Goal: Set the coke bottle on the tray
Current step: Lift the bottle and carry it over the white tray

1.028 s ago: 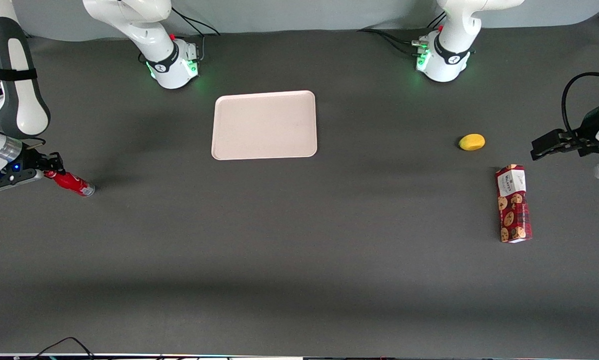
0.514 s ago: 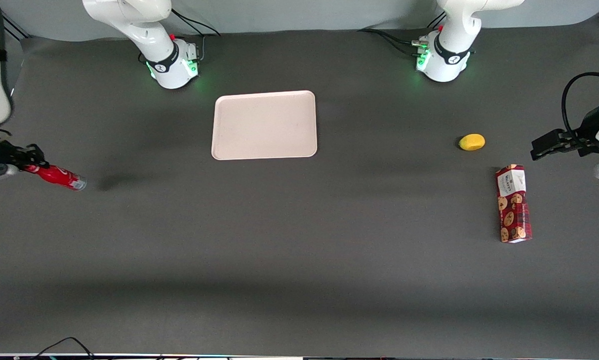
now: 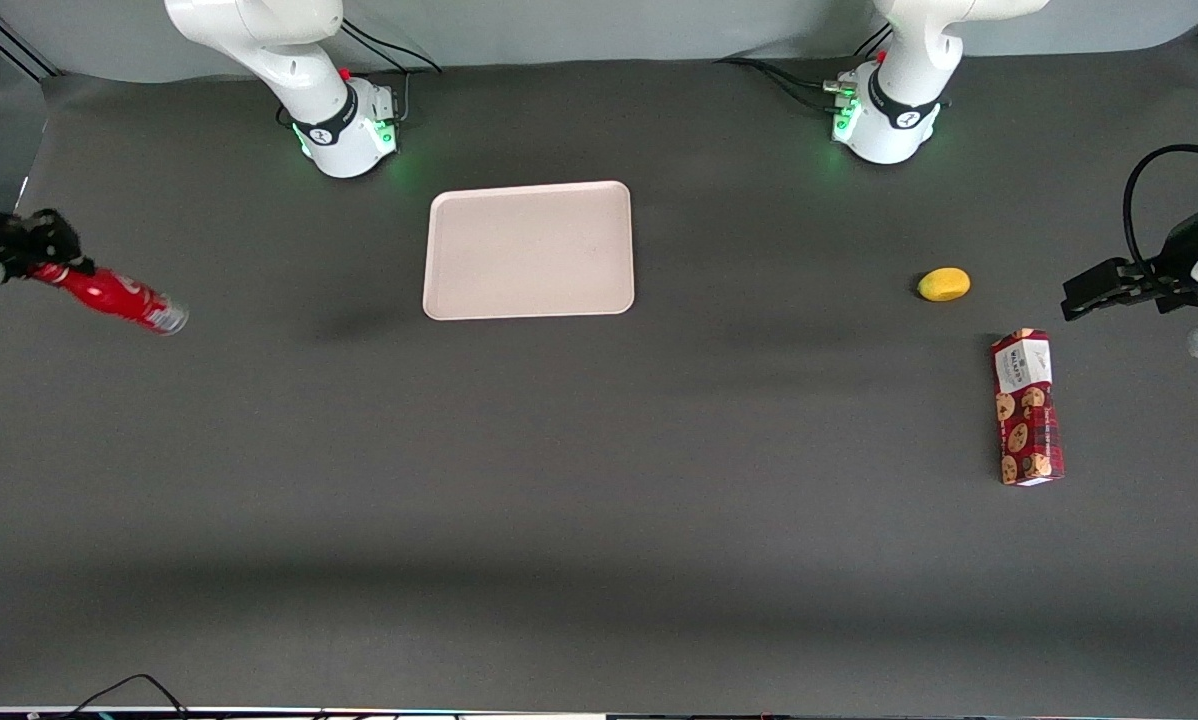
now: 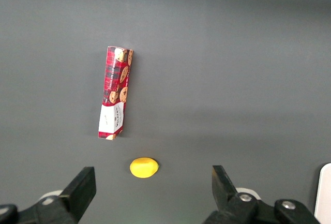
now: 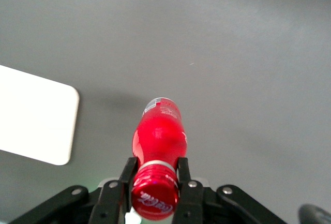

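Front view: gripper clamped on coke bottle neck, held aloft well apart from tray; lemon and cookie box toward parked arm's end.

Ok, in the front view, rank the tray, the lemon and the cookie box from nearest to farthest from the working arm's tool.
The tool, shut on the coke bottle, is at the working arm's end.
1. Tray, mid-table.
2. Lemon, toward the parked arm's end.
3. Cookie box, beside the lemon, nearer the camera.
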Robot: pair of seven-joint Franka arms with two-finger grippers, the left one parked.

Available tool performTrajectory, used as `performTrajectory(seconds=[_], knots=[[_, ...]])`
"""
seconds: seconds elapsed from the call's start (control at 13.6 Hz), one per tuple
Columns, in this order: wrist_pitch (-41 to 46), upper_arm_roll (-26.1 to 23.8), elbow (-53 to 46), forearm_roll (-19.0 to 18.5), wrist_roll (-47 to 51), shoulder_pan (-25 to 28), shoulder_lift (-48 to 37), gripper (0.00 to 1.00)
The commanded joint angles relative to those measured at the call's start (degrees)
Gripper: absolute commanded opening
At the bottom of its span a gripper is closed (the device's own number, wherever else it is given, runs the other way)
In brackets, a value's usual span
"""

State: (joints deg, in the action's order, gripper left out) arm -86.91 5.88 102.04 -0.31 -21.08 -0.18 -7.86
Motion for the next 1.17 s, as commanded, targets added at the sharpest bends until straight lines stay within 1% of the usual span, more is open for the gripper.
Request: performTrajectory(seconds=[0.0,0.07,0.15,0.22,0.44,0.59,0.66,0.81,0.95,1.03,1.1], knots=[[2.45,-10.32,1.41,-0.05,14.08,0.00,-4.96,0.00],[1.84,-13.06,2.46,2.04,18.75,0.00,-5.32,0.00],[0.88,-15.43,3.60,5.28,22.01,0.00,-5.41,0.00],[-1.48,-17.98,5.61,6.71,25.35,0.00,-5.93,0.00],[-9.92,-28.61,13.95,7.25,37.91,0.00,-8.22,0.00],[-15.19,-33.02,20.54,11.36,40.76,0.00,-9.97,0.00],[-18.52,-34.52,24.40,11.99,41.98,0.00,-10.59,0.01],[-22.49,-36.19,29.43,12.17,43.13,0.00,-11.13,0.01],[-26.79,-36.46,34.61,12.26,43.40,0.18,-11.12,0.01],[-30.04,-36.46,37.68,12.96,43.40,0.26,-10.95,0.01],[-33.72,-36.81,40.67,14.53,43.40,0.70,-10.95,0.01]])
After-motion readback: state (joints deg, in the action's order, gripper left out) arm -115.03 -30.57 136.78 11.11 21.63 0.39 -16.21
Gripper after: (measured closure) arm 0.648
